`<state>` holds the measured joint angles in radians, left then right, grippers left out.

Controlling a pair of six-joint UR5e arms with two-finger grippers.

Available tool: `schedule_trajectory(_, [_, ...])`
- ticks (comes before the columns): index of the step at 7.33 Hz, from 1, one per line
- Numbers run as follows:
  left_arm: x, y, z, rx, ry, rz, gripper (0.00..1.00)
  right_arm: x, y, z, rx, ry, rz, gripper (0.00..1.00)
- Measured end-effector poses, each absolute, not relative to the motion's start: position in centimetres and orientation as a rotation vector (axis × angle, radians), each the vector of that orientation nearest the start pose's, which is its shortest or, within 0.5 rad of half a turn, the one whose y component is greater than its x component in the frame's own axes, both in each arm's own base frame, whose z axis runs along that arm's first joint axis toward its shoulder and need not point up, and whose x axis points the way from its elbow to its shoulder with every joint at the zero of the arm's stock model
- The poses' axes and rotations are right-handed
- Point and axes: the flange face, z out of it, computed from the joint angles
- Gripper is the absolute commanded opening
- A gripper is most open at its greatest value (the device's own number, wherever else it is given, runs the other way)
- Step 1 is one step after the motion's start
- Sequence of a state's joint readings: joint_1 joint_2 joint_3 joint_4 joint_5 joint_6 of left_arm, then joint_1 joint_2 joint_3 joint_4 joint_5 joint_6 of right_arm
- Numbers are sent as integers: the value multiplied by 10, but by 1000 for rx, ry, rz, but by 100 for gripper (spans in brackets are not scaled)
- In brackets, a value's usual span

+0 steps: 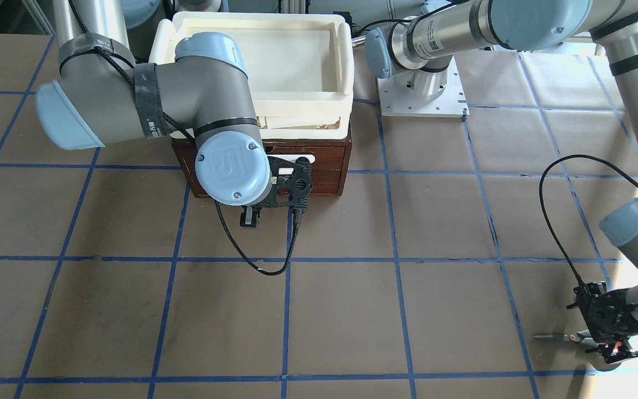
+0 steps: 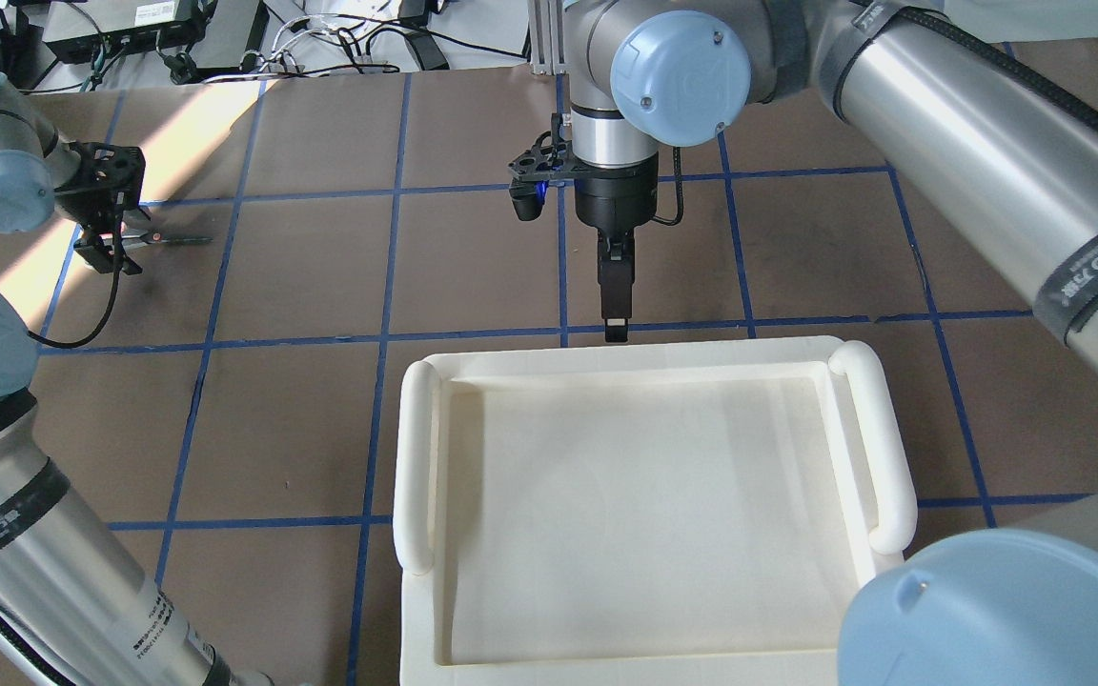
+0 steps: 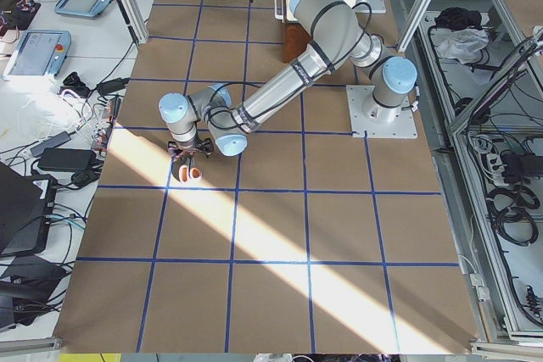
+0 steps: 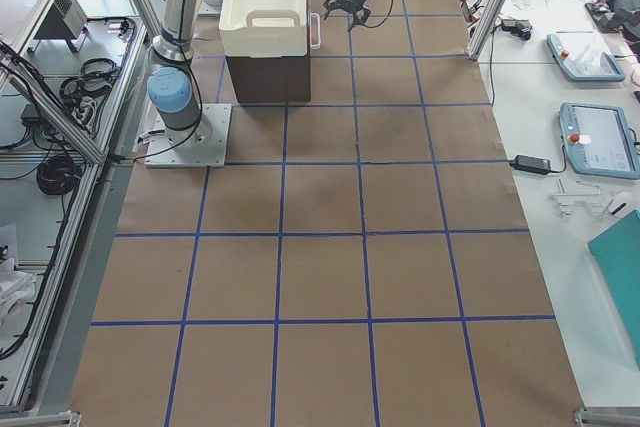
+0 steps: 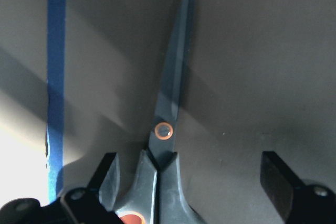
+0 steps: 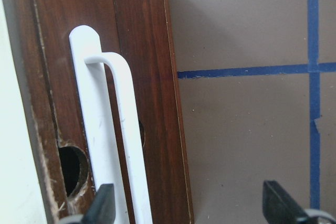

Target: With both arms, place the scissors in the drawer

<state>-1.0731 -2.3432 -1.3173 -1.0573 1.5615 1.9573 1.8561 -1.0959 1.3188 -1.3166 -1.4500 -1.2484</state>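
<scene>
**While the scissors lie on the desk, both sets of jaws stand apart**

As you look down the left wrist view, you see the scissors (image 5: pixel 170 103) lying flat on the brown desk (image 1: pixel 352 310) with the blades closed and pointing away from the wrist. The left jaws are open and straddle the handle end. One finger (image 5: pixel 107 179) sits just beside the grey handle and the other is well off to the far side. You cannot tell whether that near finger touches the handle. The left arm (image 1: pixel 637 238) holds these jaws low over the desk, well apart from the drawer (image 1: pixel 324 166).

You find the drawer shut, with the cream-white tray (image 1: pixel 297 108) resting on top of it. The right arm (image 1: pixel 186 94) bends down in front of the drawer. The right jaws are also open and hold nothing, facing the white bar handle (image 6: pixel 102 119). One finger (image 6: pixel 105 205) lines up with the lower end of that handle. Your views do not show whether they touch.
</scene>
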Motion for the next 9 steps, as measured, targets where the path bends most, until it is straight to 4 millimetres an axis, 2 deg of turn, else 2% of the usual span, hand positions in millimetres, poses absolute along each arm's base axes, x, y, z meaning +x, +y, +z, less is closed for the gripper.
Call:
schedule_trajectory(1, [234,-712,169,2107,2341,-11,91,313,-550,312,-1898,1991,538,100])
schedule_trajectory(2, [235,-712,167,2110,2339,-9,80,313,-548,307,-1905,1968,548,99])
schedule_trajectory(3, [235,-712,166,2114,2334,-5,77,312,-545,303,-1909,1955,556,99])
schedule_trajectory(4, [236,-712,167,2119,2325,0,66,312,-544,298,-1913,1946,561,96])
schedule_trajectory(5, [236,-712,167,2121,2317,1,28,311,-542,294,-1916,1940,562,91])
schedule_trajectory(6, [236,-713,168,2125,2304,1,0,312,-541,293,-1918,1934,563,90])
schedule_trajectory(9, [238,-715,172,2151,2233,-11,0,313,-537,288,-1917,1924,576,92])
